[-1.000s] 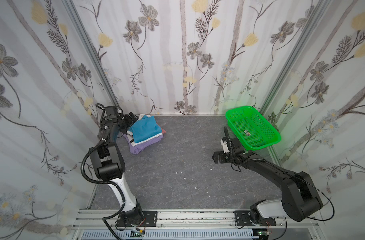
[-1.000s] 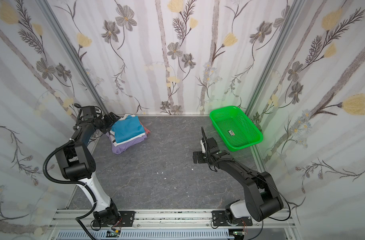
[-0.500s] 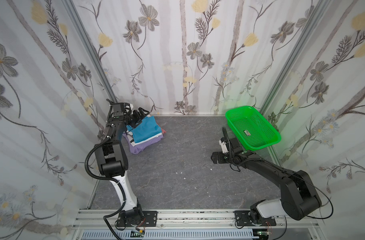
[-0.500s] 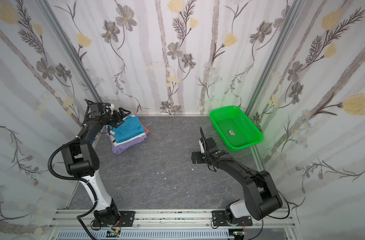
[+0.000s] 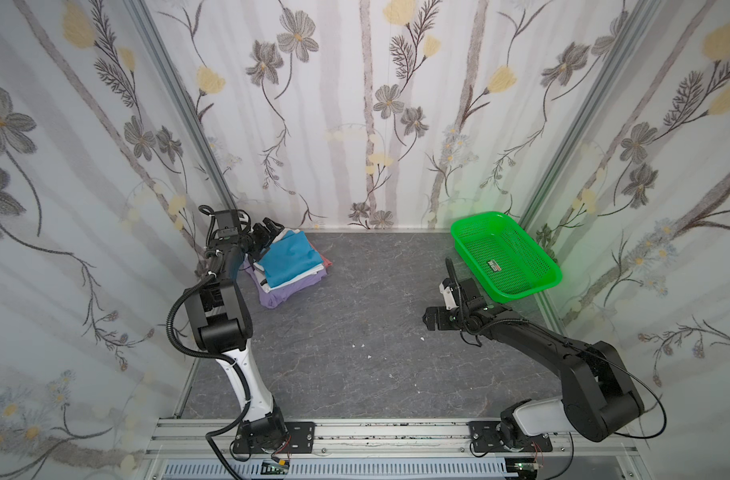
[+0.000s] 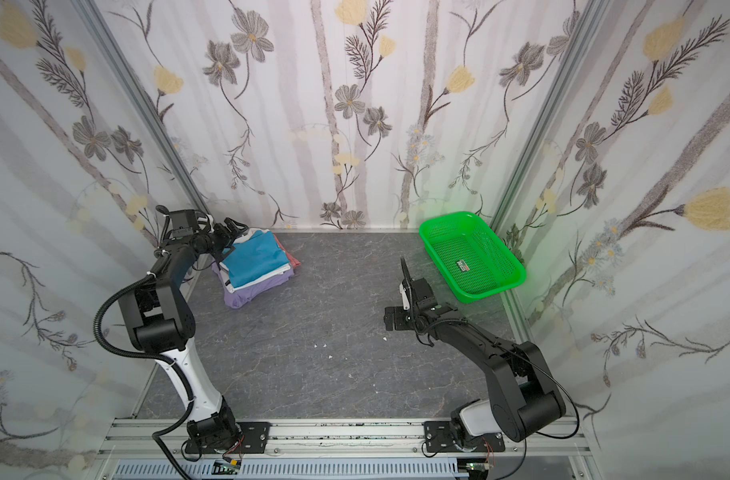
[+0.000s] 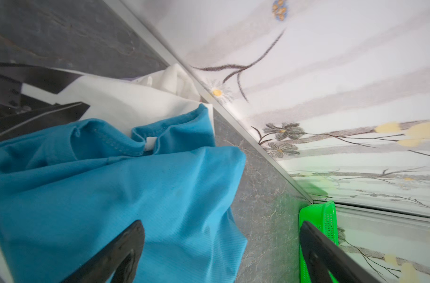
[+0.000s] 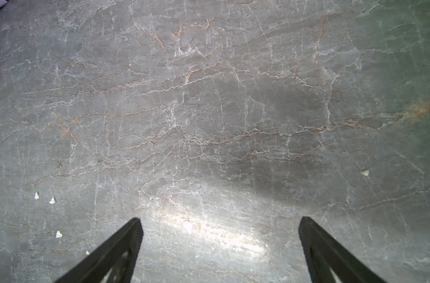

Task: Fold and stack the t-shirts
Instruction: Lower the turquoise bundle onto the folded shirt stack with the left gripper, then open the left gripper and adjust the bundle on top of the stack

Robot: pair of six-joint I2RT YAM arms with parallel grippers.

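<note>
Folded t-shirts (image 5: pixel 288 266) sit stacked in the far-left corner of the table (image 5: pixel 355 324), the pile's long axis aslant to the back wall. The blue shirt (image 6: pixel 257 259) lies on top, over the white shirt (image 7: pixel 125 100), lavender shirt (image 5: pixel 278 295) and red shirt (image 5: pixel 325 262), their edges uneven. The green basket (image 5: pixel 525 278), far right, holds a small label (image 5: pixel 495 265). The left gripper (image 5: pixel 269 235), jaws apart, hovers at the pile's far-left edge. The right gripper (image 8: pixel 220 221), jaws apart, hangs over the table.
</note>
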